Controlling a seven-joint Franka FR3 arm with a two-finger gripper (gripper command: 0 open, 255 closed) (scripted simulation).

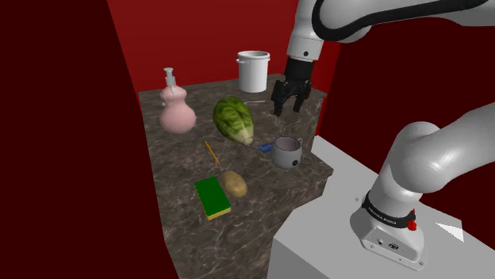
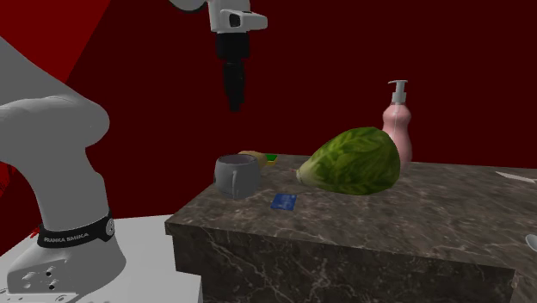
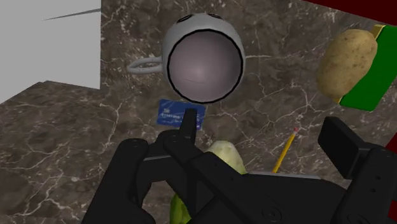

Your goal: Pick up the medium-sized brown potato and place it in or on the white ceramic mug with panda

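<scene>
The potato [image 1: 233, 184] lies near the tabletop's [image 1: 178, 218] front edge, on the side closest to the shoulder camera. It rests on its side, with a green sponge [image 1: 212, 197] just beside it or touching it. Further in, by the edge that meets the stand [image 1: 333, 230], the grey-looking mug [image 1: 286, 152] stands upright with its mouth open. A blue card [image 1: 266, 147] lies just beyond the mug, and a pencil [image 1: 211, 151] lies toward the tabletop's middle. Behind these lies a cabbage [image 1: 233, 119], then a pink soap dispenser [image 1: 176, 107], and a white pot [image 1: 253, 71] stands at the far edge.

The claw [image 1: 287, 109] hangs high over the tabletop near the mug and card with its fingers spread and nothing between them, well apart from the potato. The step in hand looks like the reach. The claw should travel toward the front edge above the mug's height and centre over the potato. It should then turn so the fingers span the potato's short width. The finger on the sponge side needs to come down between potato and sponge so it does not snag. Because the skin is rounded, a grip at the widest part should hold best.
</scene>
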